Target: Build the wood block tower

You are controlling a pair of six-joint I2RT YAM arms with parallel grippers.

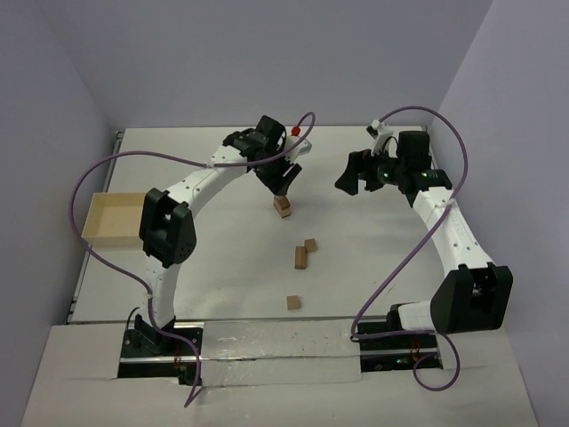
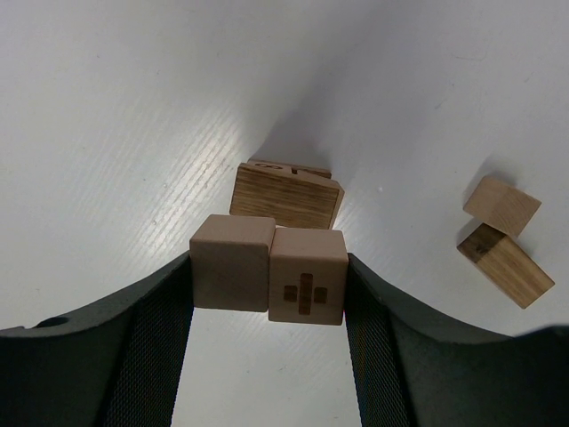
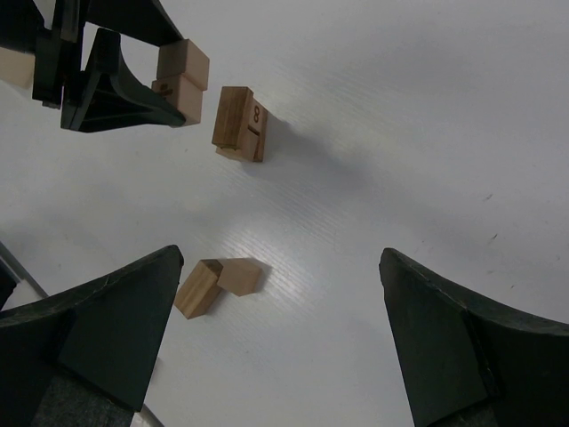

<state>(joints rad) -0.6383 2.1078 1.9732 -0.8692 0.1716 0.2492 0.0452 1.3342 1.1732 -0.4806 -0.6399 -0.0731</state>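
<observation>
My left gripper (image 1: 283, 187) is shut on two pale wood cubes held side by side, a plain one (image 2: 233, 262) and one with a burnt plus mark (image 2: 308, 276). Just beyond them a darker wood block (image 2: 286, 194) stands on the table (image 1: 213, 267), seemingly with a second piece against it; in the right wrist view it shows an "8" (image 3: 240, 124). The held cubes (image 3: 182, 78) hang close beside it, apart from it. My right gripper (image 1: 356, 175) is open and empty, to the right of the block (image 1: 284, 207).
A cube (image 1: 310, 244) and a longer block (image 1: 301, 258) lie touching in the middle of the table, also in the wrist views (image 2: 502, 206) (image 3: 197, 289). A single cube (image 1: 292, 302) lies nearer the bases. A pale shallow tray (image 1: 98, 233) sits at the left edge.
</observation>
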